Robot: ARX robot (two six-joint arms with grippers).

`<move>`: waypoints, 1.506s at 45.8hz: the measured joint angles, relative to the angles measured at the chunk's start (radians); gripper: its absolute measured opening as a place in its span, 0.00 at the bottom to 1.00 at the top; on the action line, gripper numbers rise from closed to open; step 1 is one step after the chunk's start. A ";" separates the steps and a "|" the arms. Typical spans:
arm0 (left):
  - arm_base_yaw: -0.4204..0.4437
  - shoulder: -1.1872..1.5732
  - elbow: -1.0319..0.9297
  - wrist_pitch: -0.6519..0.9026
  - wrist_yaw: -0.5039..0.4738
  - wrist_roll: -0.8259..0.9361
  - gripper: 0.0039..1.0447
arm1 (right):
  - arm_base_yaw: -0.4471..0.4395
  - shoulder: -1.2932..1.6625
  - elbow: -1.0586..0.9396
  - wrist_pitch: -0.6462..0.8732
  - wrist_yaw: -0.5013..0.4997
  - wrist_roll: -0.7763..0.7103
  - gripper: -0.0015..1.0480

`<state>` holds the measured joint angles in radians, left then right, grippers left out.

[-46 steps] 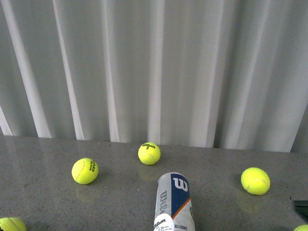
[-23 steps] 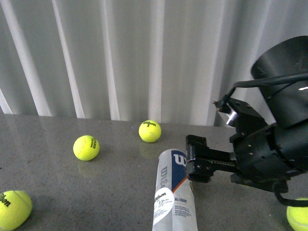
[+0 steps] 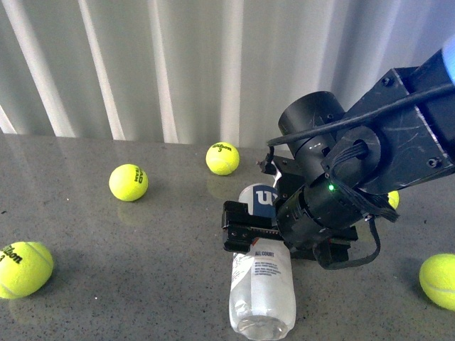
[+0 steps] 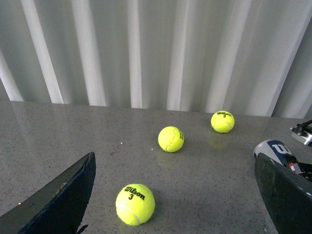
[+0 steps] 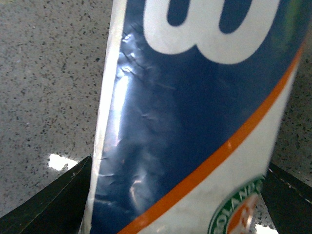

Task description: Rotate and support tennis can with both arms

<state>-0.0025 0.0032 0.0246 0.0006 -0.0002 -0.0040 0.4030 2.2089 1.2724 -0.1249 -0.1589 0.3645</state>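
The tennis can lies on its side on the grey table, its blue "W" end pointing away from me and its clear end nearest me. My right gripper is open and straddles the can near its labelled middle. In the right wrist view the can's blue, white and orange label fills the gap of the right gripper, with a black finger on each side. My left gripper is open and empty, off to the left, apart from the can. The left arm is out of the front view.
Yellow-green tennis balls lie around: one at the left, one behind the can, one at the near left, one at the near right. A ball lies ahead of the left fingers. White curtain behind.
My right arm came in from the right and lowered its open gripper over the can. The front view has tilted down, showing more of the can and table.
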 joint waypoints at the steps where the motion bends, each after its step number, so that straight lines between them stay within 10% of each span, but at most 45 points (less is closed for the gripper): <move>1: 0.000 0.000 0.000 0.000 0.000 0.000 0.94 | 0.000 0.009 0.005 0.000 -0.002 0.000 0.93; 19: 0.000 0.000 0.000 0.000 0.000 0.000 0.94 | -0.002 0.001 -0.016 0.024 -0.055 -0.195 0.56; 32: 0.000 0.000 0.000 0.000 0.000 0.000 0.94 | -0.001 -0.095 -0.137 0.127 0.011 -0.700 0.35; 54: 0.000 0.000 0.000 0.000 0.000 0.000 0.94 | -0.004 -0.111 -0.150 0.221 -0.032 -1.725 0.19; 69: 0.000 0.000 0.000 0.000 0.000 0.000 0.94 | -0.003 -0.009 -0.086 0.203 -0.044 -1.832 0.17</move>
<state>-0.0025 0.0032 0.0246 0.0006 -0.0002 -0.0040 0.3996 2.2002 1.1862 0.0784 -0.2031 -1.4677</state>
